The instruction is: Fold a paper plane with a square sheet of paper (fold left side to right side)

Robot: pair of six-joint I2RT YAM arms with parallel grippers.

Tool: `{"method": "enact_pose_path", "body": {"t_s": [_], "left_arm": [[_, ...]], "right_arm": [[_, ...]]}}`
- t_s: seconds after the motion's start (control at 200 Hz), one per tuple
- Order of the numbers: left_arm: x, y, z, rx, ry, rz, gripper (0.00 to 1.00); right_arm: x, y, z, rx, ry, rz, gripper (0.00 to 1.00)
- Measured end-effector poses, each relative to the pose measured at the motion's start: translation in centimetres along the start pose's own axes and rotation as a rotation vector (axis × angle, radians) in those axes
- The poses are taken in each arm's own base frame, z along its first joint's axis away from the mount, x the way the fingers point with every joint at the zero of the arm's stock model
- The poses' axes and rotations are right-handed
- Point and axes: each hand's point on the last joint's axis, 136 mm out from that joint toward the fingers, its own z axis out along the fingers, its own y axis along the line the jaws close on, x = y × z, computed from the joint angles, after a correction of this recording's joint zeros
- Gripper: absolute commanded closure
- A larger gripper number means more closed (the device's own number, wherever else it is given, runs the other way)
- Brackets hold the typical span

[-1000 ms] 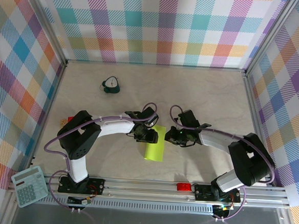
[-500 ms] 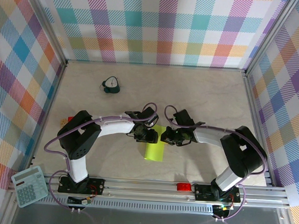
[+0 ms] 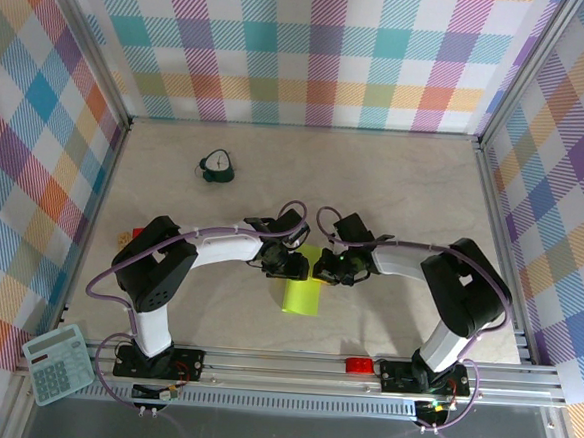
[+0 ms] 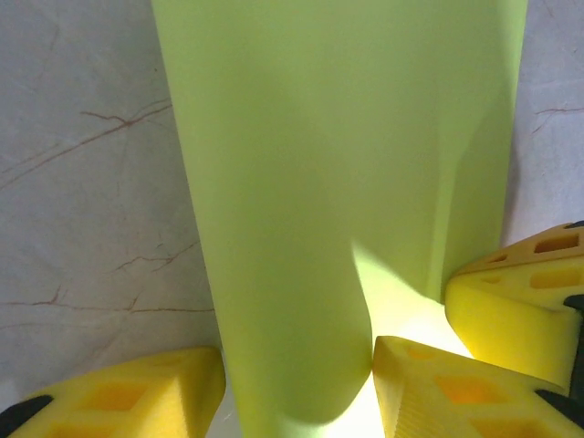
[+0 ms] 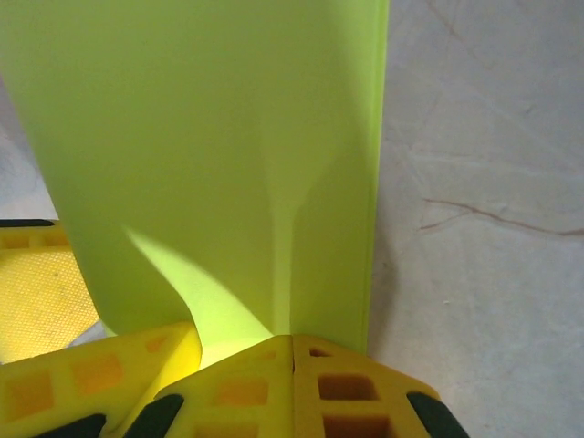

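Overlooking a pale veined tabletop (image 3: 404, 197) hemmed in by pastel plaid walls (image 3: 314, 50). Finding the square sheet of paper (image 3: 301, 298) just below the centre of the top view, lying as a narrow lime strip with its long side running up the frame and its upper end tucked under the two wrists. Watching the left gripper (image 3: 294, 266) reaching in from the left and the right gripper (image 3: 327, 270) reaching in from the right, the two almost nose to nose over that upper end.

Looking through the left wrist camera: seeing its yellow fingers (image 4: 119, 401) standing about half apart, bracketing a curled, bulging fold of the paper, but not yet gripping it between them. Looking through the right wrist camera: seeing the other pair of fingers (image 5: 246, 365) pressed fully together at the bottom of the frame, pinching the paper where a soft ridge runs down into their seam, with bare table showing to the right.

Noting also a small teal clock (image 3: 216, 167) well apart in the upper left of the table, a small red block (image 3: 359, 365) on the rail at the bottom, and a pale green calculator (image 3: 56, 365) in the lower left corner.
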Motion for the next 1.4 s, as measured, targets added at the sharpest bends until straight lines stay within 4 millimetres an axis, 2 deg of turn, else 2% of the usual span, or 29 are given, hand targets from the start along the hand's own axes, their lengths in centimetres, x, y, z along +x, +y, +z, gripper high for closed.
{"method": "enact_pose_path", "body": {"t_s": [0.145,0.27,0.37,0.44,0.515,0.64,0.775,0.945,1.27,1.4], "left_arm": [[0.0,-0.4,-0.5,0.016,-0.018,0.01,0.43],[-0.1,0.2,-1.3,0.014,-0.03,0.016,0.36],[-0.4,0.9,-3.0,0.014,-0.049,0.02,0.34],[-1.2,0.7,-4.9,0.041,-0.095,0.03,0.34],[-2.0,0.0,-6.9,0.087,-0.142,0.043,0.41],[-2.8,-1.7,-8.6,0.211,-0.184,0.074,0.63],[-2.1,-3.4,-7.6,0.338,-0.141,0.098,0.83],[-1.1,-3.9,-5.2,0.407,-0.075,0.102,0.92],[0.4,-2.1,-1.7,0.366,-0.019,0.086,0.97],[1.2,-1.1,-0.9,0.343,-0.01,0.077,0.98]], "right_arm": [[0.0,-0.1,0.0,0.011,0.006,0.006,1.0],[0.0,-0.2,0.0,0.019,0.01,0.011,1.0],[0.0,-0.2,0.1,0.026,0.012,0.012,1.0],[0.0,-0.2,0.1,0.029,0.011,0.01,1.0],[0.1,-0.3,0.1,0.032,0.011,0.01,1.0],[0.1,-0.3,0.1,0.033,0.011,0.01,1.0],[0.1,-0.3,0.1,0.033,0.011,0.01,1.0],[0.1,-0.3,0.1,0.036,0.011,0.011,1.0],[-0.1,-0.4,0.0,0.056,0.011,0.008,1.0],[-0.2,-0.5,-0.1,0.066,0.008,0.006,1.0]]}}
